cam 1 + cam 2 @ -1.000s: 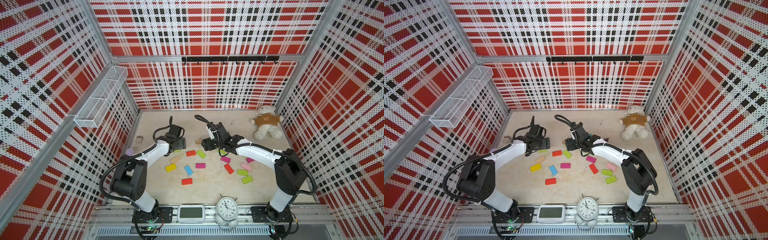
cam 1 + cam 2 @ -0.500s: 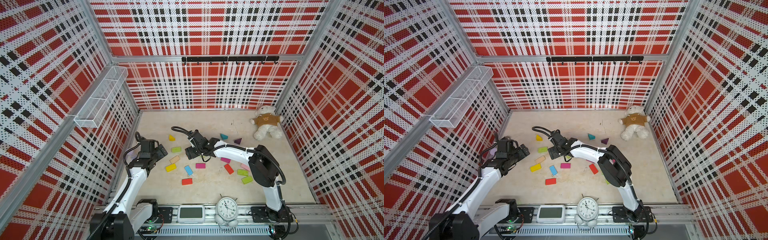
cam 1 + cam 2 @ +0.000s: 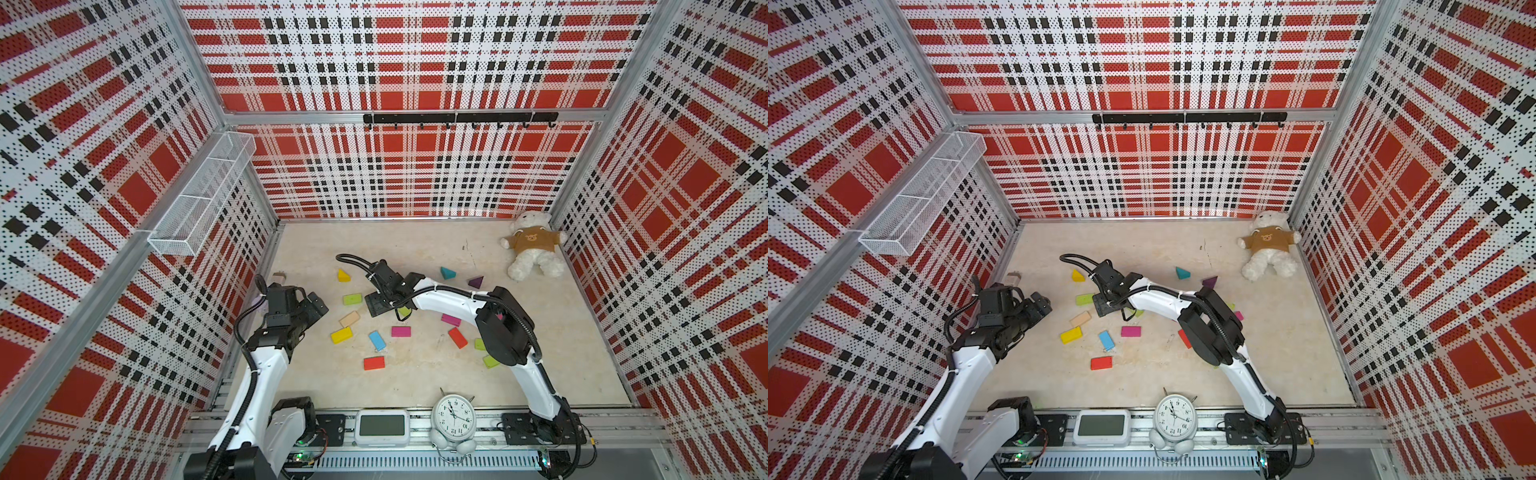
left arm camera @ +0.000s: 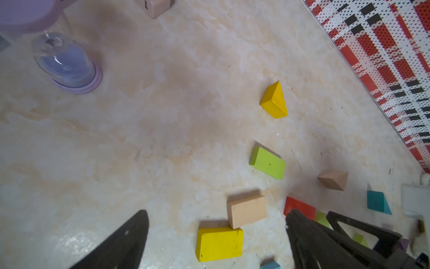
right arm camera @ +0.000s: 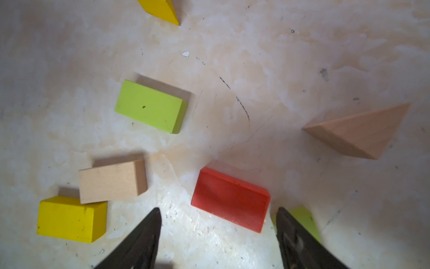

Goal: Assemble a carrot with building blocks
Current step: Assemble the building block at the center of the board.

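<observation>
Left end effector spread, empty, right end effector spread, red block between tips, lime block alongside

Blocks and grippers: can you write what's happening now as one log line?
left gripper: open, empty | right gripper: open, empty, by red block | building blocks: scattered on floor, no carrot yet

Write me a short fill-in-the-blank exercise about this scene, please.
1. The teddy bear wears a ___ shirt.
2. The right gripper, holding nothing, has its jaws ___.
3. The triangular block nearest the left wall is ___.
Missing words: brown; open; yellow.
</observation>
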Controlling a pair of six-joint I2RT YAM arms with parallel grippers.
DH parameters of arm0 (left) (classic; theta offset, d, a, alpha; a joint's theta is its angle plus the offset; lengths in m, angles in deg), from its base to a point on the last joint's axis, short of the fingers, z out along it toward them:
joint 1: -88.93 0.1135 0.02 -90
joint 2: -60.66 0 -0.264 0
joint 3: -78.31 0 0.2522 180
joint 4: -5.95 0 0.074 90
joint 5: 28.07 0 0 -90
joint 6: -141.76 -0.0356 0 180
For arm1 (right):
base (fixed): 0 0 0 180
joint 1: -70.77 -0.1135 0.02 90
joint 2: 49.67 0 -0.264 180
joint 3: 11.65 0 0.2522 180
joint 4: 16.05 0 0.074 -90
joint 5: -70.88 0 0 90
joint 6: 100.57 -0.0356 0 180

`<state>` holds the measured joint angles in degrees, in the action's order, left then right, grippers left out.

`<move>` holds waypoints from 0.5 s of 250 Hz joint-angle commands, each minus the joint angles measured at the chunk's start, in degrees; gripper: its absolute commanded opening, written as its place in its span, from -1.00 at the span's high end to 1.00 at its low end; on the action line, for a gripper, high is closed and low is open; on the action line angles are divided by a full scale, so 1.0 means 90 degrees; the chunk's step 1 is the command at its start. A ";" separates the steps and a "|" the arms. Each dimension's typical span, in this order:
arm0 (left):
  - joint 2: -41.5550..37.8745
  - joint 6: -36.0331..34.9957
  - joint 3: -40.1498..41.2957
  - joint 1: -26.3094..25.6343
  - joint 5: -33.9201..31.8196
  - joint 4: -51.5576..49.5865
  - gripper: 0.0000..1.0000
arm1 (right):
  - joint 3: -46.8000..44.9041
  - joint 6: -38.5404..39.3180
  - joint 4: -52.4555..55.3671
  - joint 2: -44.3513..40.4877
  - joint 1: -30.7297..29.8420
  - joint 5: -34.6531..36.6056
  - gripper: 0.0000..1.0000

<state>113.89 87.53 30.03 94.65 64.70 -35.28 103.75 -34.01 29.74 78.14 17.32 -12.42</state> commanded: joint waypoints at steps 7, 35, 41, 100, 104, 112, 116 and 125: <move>0.0026 0.0070 0.0084 0.0058 0.0169 0.0161 -0.89 | 0.0209 -0.0163 0.0147 0.0220 -0.0030 0.0037 -0.60; 0.0020 0.0075 0.0096 0.0057 0.0173 0.0196 -0.89 | 0.0295 -0.0197 0.0215 0.0343 -0.0033 0.0026 -0.60; 0.0013 0.0064 0.0101 0.0056 0.0179 0.0198 -0.89 | 0.0309 -0.0192 0.0220 0.0373 -0.0030 0.0026 -0.60; 0.0041 0.0076 0.0154 0.0060 0.0249 0.0297 -0.89 | 0.0591 -0.0193 0.0373 0.0627 -0.0037 0.0103 -0.58; 0.0042 0.0083 0.0154 0.0054 0.0267 0.0305 -0.89 | 0.0609 -0.0190 0.0393 0.0646 -0.0035 0.0119 -0.57; 0.0055 0.0080 0.0163 0.0055 0.0278 0.0314 -0.89 | 0.0673 -0.0191 0.0432 0.0679 -0.0035 0.0139 -0.56; 0.0062 0.0079 0.0159 0.0063 0.0279 0.0326 -0.89 | 0.0700 -0.0193 0.0452 0.0698 -0.0029 0.0144 -0.55; 0.0074 0.0079 0.0159 0.0058 0.0289 0.0336 -0.89 | 0.0780 -0.0195 0.0509 0.0746 -0.0033 0.0178 -0.54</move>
<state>114.18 87.55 30.70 94.69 66.55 -33.92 107.69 -34.71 32.89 82.95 17.32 -12.23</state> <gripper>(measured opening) 0.947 0.778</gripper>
